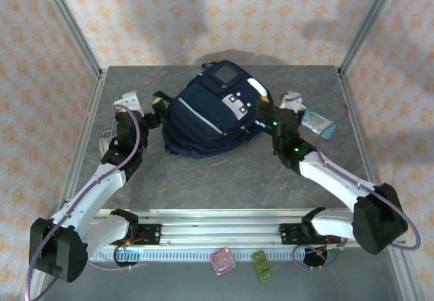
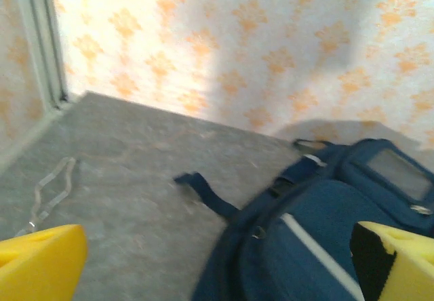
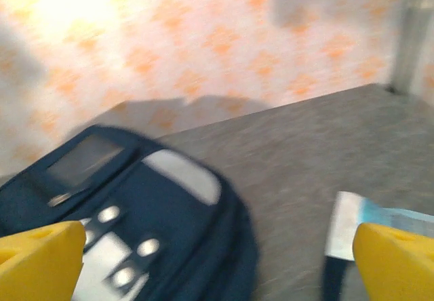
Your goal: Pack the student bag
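Grey tabletop [image 1: 203, 186], student bag [image 1: 213, 111] centred, left claw [image 2: 217, 260] and right claw [image 3: 217, 260] spread wide, empty, blurred packet [image 3: 369, 214] cropped.

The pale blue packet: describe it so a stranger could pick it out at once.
On the grey table, find the navy student bag in the middle. Just right of it, a small flat packet lies on the tabletop. It alone is white and pale blue; the pink piece and green piece sit at the near edge.

Blurred student bag [image 3: 169, 219] runs off the right wrist view's bottom
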Motion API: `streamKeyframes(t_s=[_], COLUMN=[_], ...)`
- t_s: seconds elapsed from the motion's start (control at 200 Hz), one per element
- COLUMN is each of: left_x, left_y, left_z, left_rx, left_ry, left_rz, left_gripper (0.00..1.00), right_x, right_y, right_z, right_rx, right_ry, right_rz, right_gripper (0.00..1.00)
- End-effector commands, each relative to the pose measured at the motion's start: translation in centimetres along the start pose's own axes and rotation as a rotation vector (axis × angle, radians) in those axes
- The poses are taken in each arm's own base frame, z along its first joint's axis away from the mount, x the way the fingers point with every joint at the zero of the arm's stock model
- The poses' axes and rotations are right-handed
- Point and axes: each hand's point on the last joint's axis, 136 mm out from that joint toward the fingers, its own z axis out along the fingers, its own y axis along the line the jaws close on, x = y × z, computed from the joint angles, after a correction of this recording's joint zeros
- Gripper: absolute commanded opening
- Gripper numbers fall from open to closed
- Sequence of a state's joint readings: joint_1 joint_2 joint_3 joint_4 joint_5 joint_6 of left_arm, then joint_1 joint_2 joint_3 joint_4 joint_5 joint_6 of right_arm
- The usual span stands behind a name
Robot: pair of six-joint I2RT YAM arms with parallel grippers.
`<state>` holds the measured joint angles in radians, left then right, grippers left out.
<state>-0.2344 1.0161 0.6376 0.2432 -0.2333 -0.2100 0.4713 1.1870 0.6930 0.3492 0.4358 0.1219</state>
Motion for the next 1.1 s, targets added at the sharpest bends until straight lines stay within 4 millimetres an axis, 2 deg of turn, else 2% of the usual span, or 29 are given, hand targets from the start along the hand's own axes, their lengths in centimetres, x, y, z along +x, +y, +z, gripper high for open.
streamKeyframes(t_s=[0.0, 0.065, 0.175, 0.235, 0.325, 0.415, 0.47, 0.491, 0.571, 0.631, 0.716, 0.741, 0.786, 0.846, 0.906, 0.976, 1.006, 1.096], left_x=[0.2, 1.0, 3.0, 4.4, 6.2, 7.1, 7.5, 7.7, 7.7, 7.5, 8.7, 8.9, 8.6, 9.3, 9.1, 8.9, 9.5, 9.3], left_y=[2.1, 4.6, 6.6, 8.3, 9.6, 9.8, 9.9, 9.9, 9.1, 8.8, 9.0, 8.6, 7.8, 7.9, 9.3, 9.5, 9.7, 9.6], left_z=[0.0, -0.3, -0.3, -0.1, 0.5, 0.7, 0.6, 0.7, 1.2, 1.0, 0.7, 0.7, 0.7, 1.5, 2.5, 2.6, 2.8, 2.7], left_rx=[-0.068, -0.153, -0.169, -0.248, -0.282, -0.265, -0.261, -0.26, -0.217, -0.193, -0.177, -0.148, -0.109, -0.131, -0.23, -0.228, -0.233, -0.231], left_ry=[-0.111, -0.139, -0.153, -0.129, -0.124, -0.158, -0.189, -0.189, -0.189, -0.224, -0.238, -0.248, -0.275, -0.215, -0.203, -0.207, -0.177, -0.19], left_rz=[0.086, 0.019, 0.026, 0.037, 0.045, 0.021, 0.012, 0.026, 0.075, 0.085, 0.078, 0.092, 0.122, 0.128, 0.09, 0.076, 0.081, 0.084], left_gripper=[1.0, 0.99, 0.99, 0.99, 1.0, 0.99, 0.99, 0.99, 0.99, 0.99, 0.99, 0.99, 0.99, 0.99, 1.0, 1.0, 1.0, 1.0], right_x=[-4.1, -3.5, -1.2, 0.4, 2.9, 4.9, 5.2, 6.0, 5.9, 6.2, 7.2, 7.2, 8.8, 8.3, 9.6, 8.6, 9.2, 9.0], right_y=[-5.8, -8.9, -13.5, -15.1, -16.4, -16.4, -16.2, -16.3, -16.0, -15.6, -15.4, -14.5, -13.1, -11.8, -12.6, -13.3, -13.4, -13.3], right_z=[-0.3, -1.0, -2.8, -3.2, -2.8, -2.0, -1.9, -1.8, -1.7, -0.9, -0.2, 0.2, 1.0, 1.5, 3.2, 2.9, 3.2, 3.0], right_rx=[0.184, 0.285, 0.373, 0.376, 0.375, 0.361, 0.336, 0.335, 0.288, 0.256, 0.207, 0.15, 0.062, 0.002, 0.067, 0.08, 0.088, 0.086], right_ry=[-0.171, -0.193, -0.247, -0.255, -0.217, -0.175, -0.195, -0.182, -0.232, -0.208, -0.2, -0.196, -0.136, -0.158, -0.05, -0.103, -0.067, -0.077], right_rz=[0.097, 0.068, 0.059, 0.07, 0.072, 0.023, 0.011, -0.001, 0.01, 0.046, 0.035, 0.019, -0.038, -0.065, -0.055, -0.025, -0.031, -0.03], right_gripper=[1.0, 1.0, 1.0, 1.0, 1.0, 1.0, 1.0, 1.0, 1.0, 1.0, 1.0, 1.0, 1.0, 1.0, 1.0, 1.0, 1.0, 1.0])
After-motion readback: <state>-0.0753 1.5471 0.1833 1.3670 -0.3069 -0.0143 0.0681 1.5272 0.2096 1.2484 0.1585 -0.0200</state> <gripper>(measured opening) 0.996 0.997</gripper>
